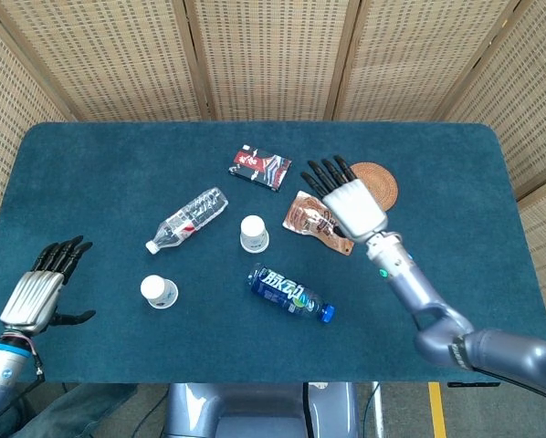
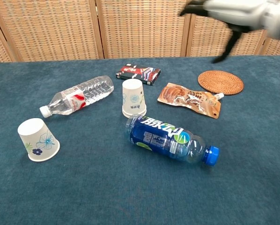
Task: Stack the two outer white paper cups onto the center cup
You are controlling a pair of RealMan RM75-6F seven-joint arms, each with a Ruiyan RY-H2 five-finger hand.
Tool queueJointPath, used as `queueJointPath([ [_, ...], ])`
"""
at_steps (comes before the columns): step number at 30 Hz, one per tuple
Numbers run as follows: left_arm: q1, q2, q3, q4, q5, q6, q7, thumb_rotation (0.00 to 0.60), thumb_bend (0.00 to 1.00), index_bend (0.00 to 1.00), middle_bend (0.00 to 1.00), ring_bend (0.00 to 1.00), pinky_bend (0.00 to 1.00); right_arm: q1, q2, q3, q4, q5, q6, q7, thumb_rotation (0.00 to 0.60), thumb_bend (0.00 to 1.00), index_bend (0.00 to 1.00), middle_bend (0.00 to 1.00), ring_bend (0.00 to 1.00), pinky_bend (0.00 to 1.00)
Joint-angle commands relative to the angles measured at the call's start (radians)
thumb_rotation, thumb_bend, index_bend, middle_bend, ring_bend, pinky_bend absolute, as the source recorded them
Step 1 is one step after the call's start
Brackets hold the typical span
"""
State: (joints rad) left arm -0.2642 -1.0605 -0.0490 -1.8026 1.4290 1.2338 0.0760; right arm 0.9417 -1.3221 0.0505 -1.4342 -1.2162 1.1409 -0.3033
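Only two white paper cups show, both mouth-down: the near-left flower-printed paper cup, close to the near-left part of the dark blue cloth-covered table, and the centre white paper cup, standing mid-table; you have no third cup in either view. Your right hand may be covering part of the table in the head view, and in the chest view it is blurred and cut by the top edge, so little of it can be made out there. Your left hand appears in the head view only. The centre cup is hemmed in: the clear plastic water bottle lies on its side just to the left, the blue-capped blue drink bottle lies just near of it, and the dark red-and-black flat packet lies just beyond. The brown spouted foil pouch sits to its right, with the round woven rattan coaster further right. The near-left cup stands in open cloth, apart from the clutter. Your right hand hangs flat over the pouch and coaster, fingers extended toward the far side, holding nothing. Your left hand hovers over the near-left table edge, fingers extended and apart, thumb out to the side, likewise empty.
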Motion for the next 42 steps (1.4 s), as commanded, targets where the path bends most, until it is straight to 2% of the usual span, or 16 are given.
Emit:
queueJointPath([
  [1,-0.021,-0.054,0.008,0.061,0.043,-0.005,-0.011,0.600,0.00,0.00,0.00,0.00,0.00,-0.219,0.060,-0.137,0.132,-0.174,0.168,0.216,0.600,0.00,0.01,0.00,0.00,0.00],
  [6,-0.048,-0.111,0.010,0.152,0.113,0.003,-0.031,0.600,0.00,0.00,0.00,0.00,0.00,-0.342,0.089,-0.166,0.131,-0.200,0.250,0.340,0.600,0.00,0.00,0.00,0.00,0.00],
  [11,-0.080,-0.155,0.008,0.221,0.172,0.010,-0.057,0.600,0.00,0.07,0.00,0.01,0.03,-0.437,0.084,-0.185,0.155,-0.226,0.324,0.350,0.600,0.00,0.00,0.00,0.00,0.00],
  [15,-0.129,-0.198,0.014,0.277,0.213,-0.028,-0.083,0.600,0.00,0.13,0.03,0.06,0.07,-0.522,0.103,-0.189,0.029,-0.207,0.362,0.330,0.600,0.00,0.00,0.00,0.00,0.00],
  [18,-0.166,-0.215,0.015,0.288,0.225,-0.069,-0.084,0.600,0.00,0.16,0.07,0.11,0.13,-0.550,0.118,-0.188,-0.033,-0.212,0.371,0.314,0.600,0.00,0.00,0.00,0.00,0.00],
  [26,-0.209,-0.245,0.011,0.281,0.146,-0.172,-0.010,0.600,0.00,0.24,0.12,0.19,0.22,-0.583,0.161,-0.157,-0.085,-0.230,0.358,0.294,0.600,0.00,0.00,0.00,0.00,0.00],
  [31,-0.230,-0.299,0.016,0.321,0.107,-0.219,-0.006,0.600,0.01,0.27,0.15,0.21,0.22,-0.598,0.169,-0.132,-0.089,-0.241,0.342,0.309,0.600,0.00,0.00,0.00,0.00,0.00],
  [36,-0.240,-0.333,0.010,0.350,0.086,-0.220,0.023,0.600,0.02,0.34,0.20,0.26,0.26,-0.613,0.178,-0.111,-0.093,-0.249,0.337,0.319,0.600,0.00,0.00,0.00,0.00,0.00],
  [42,-0.242,-0.351,0.000,0.363,0.056,-0.208,0.049,0.600,0.11,0.48,0.32,0.36,0.32,-0.629,0.179,-0.086,-0.090,-0.255,0.331,0.326,0.600,0.00,0.00,0.00,0.00,0.00],
])
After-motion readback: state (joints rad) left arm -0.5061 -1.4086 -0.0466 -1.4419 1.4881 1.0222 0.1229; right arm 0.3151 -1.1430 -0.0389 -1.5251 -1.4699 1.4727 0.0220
